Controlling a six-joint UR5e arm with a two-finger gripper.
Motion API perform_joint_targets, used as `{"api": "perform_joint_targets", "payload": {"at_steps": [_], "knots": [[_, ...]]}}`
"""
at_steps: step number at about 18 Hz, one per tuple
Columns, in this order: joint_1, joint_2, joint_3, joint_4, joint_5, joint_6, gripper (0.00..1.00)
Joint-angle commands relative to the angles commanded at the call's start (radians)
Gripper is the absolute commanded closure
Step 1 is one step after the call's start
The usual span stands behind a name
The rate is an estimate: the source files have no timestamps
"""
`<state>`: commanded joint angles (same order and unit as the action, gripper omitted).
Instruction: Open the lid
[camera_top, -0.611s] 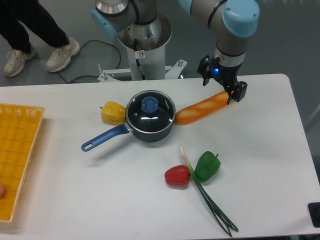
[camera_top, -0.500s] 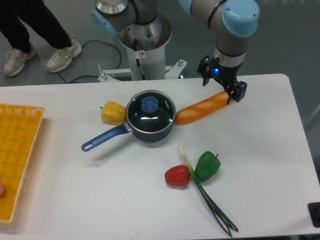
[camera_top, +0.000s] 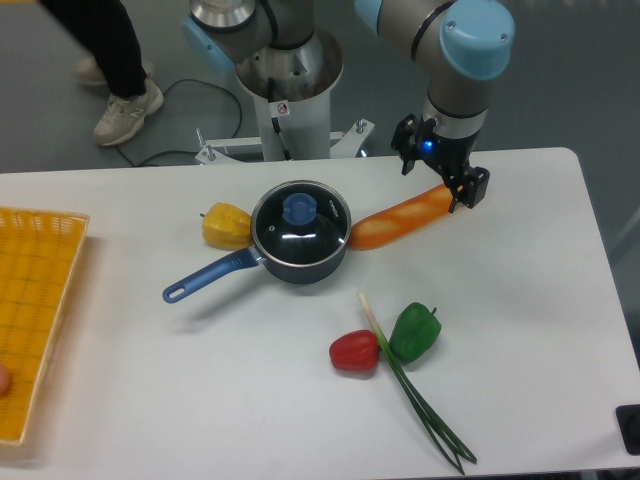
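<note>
Basket (camera_top: 35, 300), yellow mesh, sits at the far left of the white bench (camera_top: 200, 390), cut off by the frame edge; a small pinkish thing at its lower left is mostly out of frame, can't identify. Bare bench between basket and pan handle. Yellow bell pepper (camera_top: 226, 224) touches the left wall of the dark-blue saucepan (camera_top: 300, 268), whose long handle points down-left. Lid (camera_top: 299, 223), dark glass with metal rim and blue knob, sits closed and flat on the saucepan, mid-bench toward the back. Glare on the glass, pan contents unreadable. Orange baguette-like loaf (camera_top: 402, 216) lies just right of the pan, near end about touching the rim, running up-right. Below, red bell pepper (camera_top: 354, 351) and green bell pepper (camera_top: 414, 332) sit either side of a green onion (camera_top: 412, 390) that runs down-right toward the front edge. Gripper (camera_top: 440, 165) hangs at the far end of the loaf, well right of the lid, near the back edge; fingers dark and spread wide apart. Right third of bench bare. Dark object at bottom-right corner, cut off. Person's legs on the floor, top left, cropped.
</note>
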<state>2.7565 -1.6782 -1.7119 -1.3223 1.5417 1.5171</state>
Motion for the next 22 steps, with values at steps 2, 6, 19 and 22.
{"api": "perform_joint_targets", "payload": {"at_steps": [2,6,19,22], "knots": [[-0.002,-0.002,-0.002,0.000,0.002,0.000,0.00],[-0.006,-0.002,-0.003,-0.002,0.005,-0.014,0.00],[-0.126,-0.074,0.018,0.043,0.005,-0.160,0.00],[-0.162,-0.097,0.021,0.068,0.006,-0.150,0.00]]}}
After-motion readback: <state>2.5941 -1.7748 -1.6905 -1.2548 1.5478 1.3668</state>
